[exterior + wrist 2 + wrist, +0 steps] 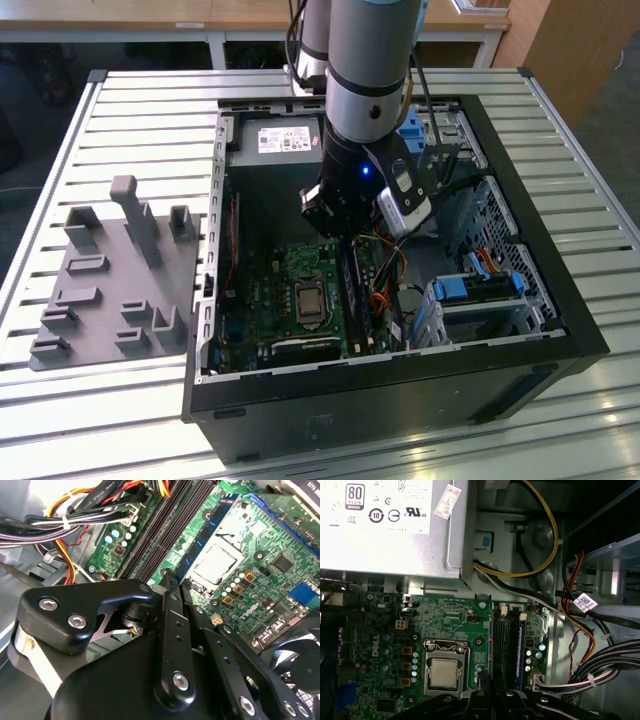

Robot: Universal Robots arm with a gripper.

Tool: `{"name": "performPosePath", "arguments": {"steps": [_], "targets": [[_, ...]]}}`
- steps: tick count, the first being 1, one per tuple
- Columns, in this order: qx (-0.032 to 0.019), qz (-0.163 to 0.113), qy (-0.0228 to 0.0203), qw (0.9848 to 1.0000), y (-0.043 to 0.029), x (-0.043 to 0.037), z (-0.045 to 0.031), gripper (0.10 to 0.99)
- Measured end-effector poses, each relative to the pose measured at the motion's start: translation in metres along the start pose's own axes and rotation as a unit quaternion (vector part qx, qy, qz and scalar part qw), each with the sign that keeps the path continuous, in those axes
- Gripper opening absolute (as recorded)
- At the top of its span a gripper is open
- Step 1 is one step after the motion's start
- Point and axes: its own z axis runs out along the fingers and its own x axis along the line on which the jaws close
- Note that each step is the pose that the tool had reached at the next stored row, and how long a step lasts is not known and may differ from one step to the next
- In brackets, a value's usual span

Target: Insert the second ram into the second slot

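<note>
The second ram (205, 535) is a thin dark blue stick with dark chips. It lies along the memory slot closest to the processor socket, and its blue edge (490, 645) is seen from above in the first wrist view. My gripper (170, 582) stands at one end of this stick with its black fingers (170, 615) drawn together. Whether they touch the stick I cannot tell. In the exterior view the gripper (345, 238) hangs inside the open computer case, over the dark slot row (353, 290). The other black slots (155, 535) run parallel beside the stick.
The processor socket (443, 672) lies beside the slots. A power supply (385, 520) sits at the case's far end. Cable bundles (600, 665) crowd the slots' other side. Blue drive-bay clips (480, 285) stand at the exterior view's right, a grey fixture (110, 270) on the table at its left.
</note>
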Motion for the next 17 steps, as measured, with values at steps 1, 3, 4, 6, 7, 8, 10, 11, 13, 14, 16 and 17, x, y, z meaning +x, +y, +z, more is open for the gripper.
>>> {"name": "performPosePath", "arguments": {"steps": [1,3,4,6,7,8,10,11,13,14,16,17], "targets": [[0.0,0.0,0.0,1.0,-0.0008,0.0,0.0001,0.137],[0.0,0.001,0.0,1.0,-0.0021,0.0002,0.0004,0.137],[0.0,0.002,0.0,1.0,-0.0024,0.0002,0.0007,0.137],[0.0,0.011,0.0,0.9999,-0.0026,0.0002,0.0011,0.137],[0.0001,0.015,0.0,0.9999,-0.0026,0.0001,0.0014,0.137],[0.0,0.02,-0.0001,0.9998,-0.0026,0.0001,0.0021,0.137],[0.0,0.022,0.0,0.9998,-0.003,0.0001,0.0041,0.137],[0.0001,0.022,0.0002,0.9998,-0.0032,0.0,0.0055,0.137],[0.0,0.022,0.0005,0.9998,-0.0034,-0.0004,0.008,0.137],[0.0001,0.022,0.0007,0.9998,-0.0035,-0.0006,0.0089,0.137],[0.0001,0.023,0.0012,0.9997,-0.0038,-0.0012,0.0098,0.137],[0.0001,0.025,0.0014,0.9997,-0.0038,-0.0015,0.0101,0.137]]}}
